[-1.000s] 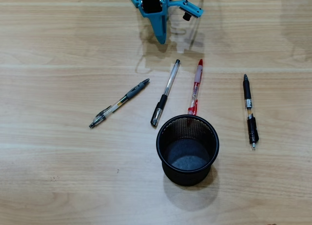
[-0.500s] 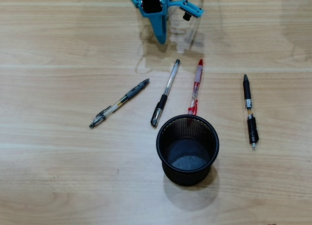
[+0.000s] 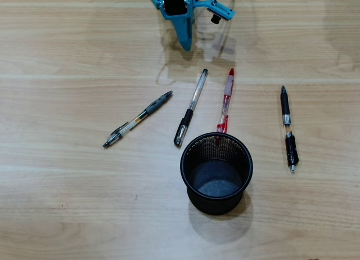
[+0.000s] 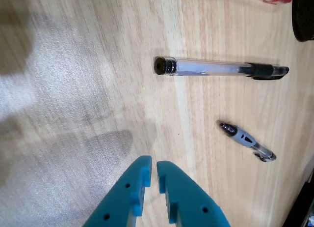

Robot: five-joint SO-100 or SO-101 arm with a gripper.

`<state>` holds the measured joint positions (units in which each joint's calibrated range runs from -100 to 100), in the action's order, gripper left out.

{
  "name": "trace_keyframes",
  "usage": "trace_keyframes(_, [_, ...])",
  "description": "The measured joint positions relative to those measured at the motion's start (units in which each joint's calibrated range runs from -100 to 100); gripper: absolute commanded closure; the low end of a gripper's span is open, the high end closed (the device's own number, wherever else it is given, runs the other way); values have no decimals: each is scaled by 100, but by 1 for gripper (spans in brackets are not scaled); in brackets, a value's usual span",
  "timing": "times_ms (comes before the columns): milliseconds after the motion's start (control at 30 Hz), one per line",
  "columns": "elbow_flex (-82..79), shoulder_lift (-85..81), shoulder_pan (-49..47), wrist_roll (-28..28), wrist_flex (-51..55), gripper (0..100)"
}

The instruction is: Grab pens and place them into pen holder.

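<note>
Jaws nearly pressed together on the gripper [image 4: 153, 164], empty; four pens [image 3: 190, 107] around the pen holder [image 3: 216, 173]

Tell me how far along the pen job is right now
Nothing is done: the round black wire-mesh pen holder is empty. The grey and clear pen, clear pen with black cap, red pen and black and clear pen all lie on the wooden table. Nothing is in hand; the blue gripper looks shut, empty.

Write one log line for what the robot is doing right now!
gripper: shut, empty, above table | pens: four on table, none in pen holder | nearest: clear pen with black cap
</note>
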<state>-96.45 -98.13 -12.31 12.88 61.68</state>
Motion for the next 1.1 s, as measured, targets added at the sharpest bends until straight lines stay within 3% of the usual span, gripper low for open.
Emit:
trace_keyframes(833, [18,25,0,0,0,98])
trace_keyframes(1100, [1633,1459,-9,0,0,98])
